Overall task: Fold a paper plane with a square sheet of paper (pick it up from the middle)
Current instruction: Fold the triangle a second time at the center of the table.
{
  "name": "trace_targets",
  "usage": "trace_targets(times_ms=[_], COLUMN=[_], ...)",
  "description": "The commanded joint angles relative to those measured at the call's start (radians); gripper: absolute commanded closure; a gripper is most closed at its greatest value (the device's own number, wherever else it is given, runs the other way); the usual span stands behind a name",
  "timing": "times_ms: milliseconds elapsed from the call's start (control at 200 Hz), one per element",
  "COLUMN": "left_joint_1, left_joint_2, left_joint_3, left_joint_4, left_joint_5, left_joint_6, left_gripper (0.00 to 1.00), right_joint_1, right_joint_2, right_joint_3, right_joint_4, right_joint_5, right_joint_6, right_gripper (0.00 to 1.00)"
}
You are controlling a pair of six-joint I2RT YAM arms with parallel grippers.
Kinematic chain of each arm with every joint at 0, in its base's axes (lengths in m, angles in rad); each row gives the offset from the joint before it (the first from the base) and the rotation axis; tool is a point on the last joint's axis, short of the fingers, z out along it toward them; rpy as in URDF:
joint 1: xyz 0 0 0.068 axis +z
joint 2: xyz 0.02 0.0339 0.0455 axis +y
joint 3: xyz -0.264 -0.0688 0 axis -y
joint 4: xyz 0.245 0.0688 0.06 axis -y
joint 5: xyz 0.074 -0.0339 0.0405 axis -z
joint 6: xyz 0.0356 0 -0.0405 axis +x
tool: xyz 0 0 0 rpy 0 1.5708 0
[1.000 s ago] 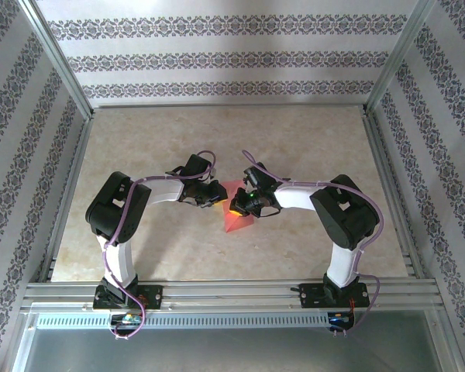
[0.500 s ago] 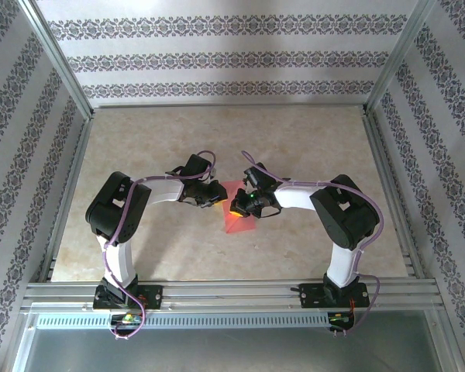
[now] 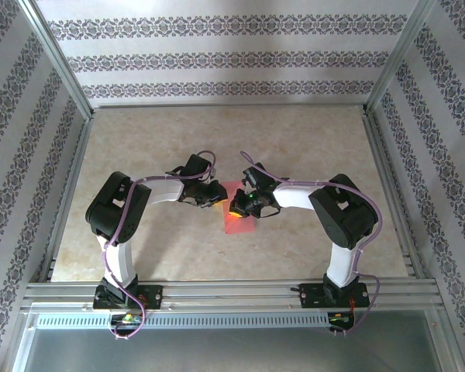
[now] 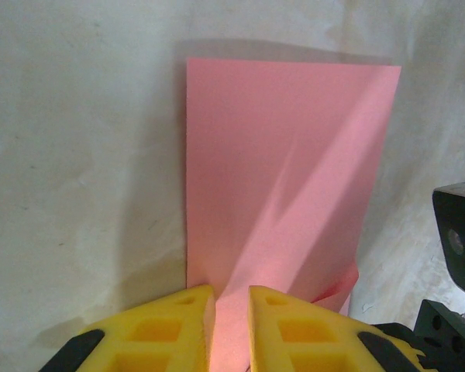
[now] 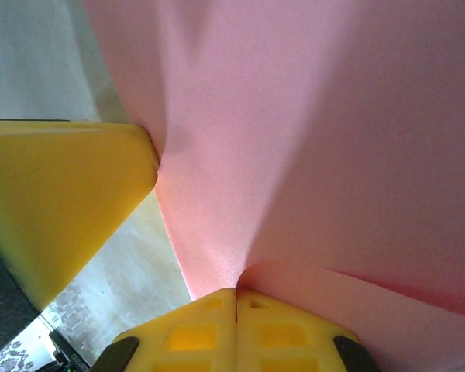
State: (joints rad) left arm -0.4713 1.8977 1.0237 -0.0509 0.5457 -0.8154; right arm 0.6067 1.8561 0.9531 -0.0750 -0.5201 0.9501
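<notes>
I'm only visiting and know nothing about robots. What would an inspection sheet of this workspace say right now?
Surface: beige marbled tabletop, flat and bare around the arms.
Job's things: thin pink-red sheet of paper at table centre between the two arms, with a diagonal crease.
Clutter: nothing seen.
Grippers: left gripper part open at the sheet's near end; right gripper shut on the sheet, which curls over its fingers.
Cables: purple cables run along both arms, off the paper.
Surroundings: patterned wallpaper walls on three sides; metal frame rails at the near edge.
</notes>
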Motion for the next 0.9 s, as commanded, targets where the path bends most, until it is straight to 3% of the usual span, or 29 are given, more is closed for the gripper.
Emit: trace_targets(times_ms=[0, 500, 715, 899], left_joint_1=[-0.009, 0.008, 0.010, 0.011], left_joint_2=[0.030, -0.062, -0.050, -0.091], left_joint_3=[-0.004, 0.019, 0.010, -0.014], left_joint_4=[-0.071, -0.110, -0.035, -0.043], left_joint_5=[-0.019, -0.073, 0.024, -0.007], left_joint_6=[0.020, 0.020, -0.004, -0.006], left_gripper=[0.80, 0.79, 0.79, 0.79], right_joint_1=[0.011, 0.010, 0.009, 0.010], right_joint_2=[0.020, 0.037, 0.035, 0.040], right_joint_3=[0.011, 0.008, 0.010, 0.012], right_joint_4=[-0.036, -0.048, -0.049, -0.053], right_joint_5=[0.011, 0.023, 0.025, 0.025], right_joint_6=[-0.015, -0.010, -0.010, -0.008], right_gripper=[0.96, 0.88, 0.89, 0.86])
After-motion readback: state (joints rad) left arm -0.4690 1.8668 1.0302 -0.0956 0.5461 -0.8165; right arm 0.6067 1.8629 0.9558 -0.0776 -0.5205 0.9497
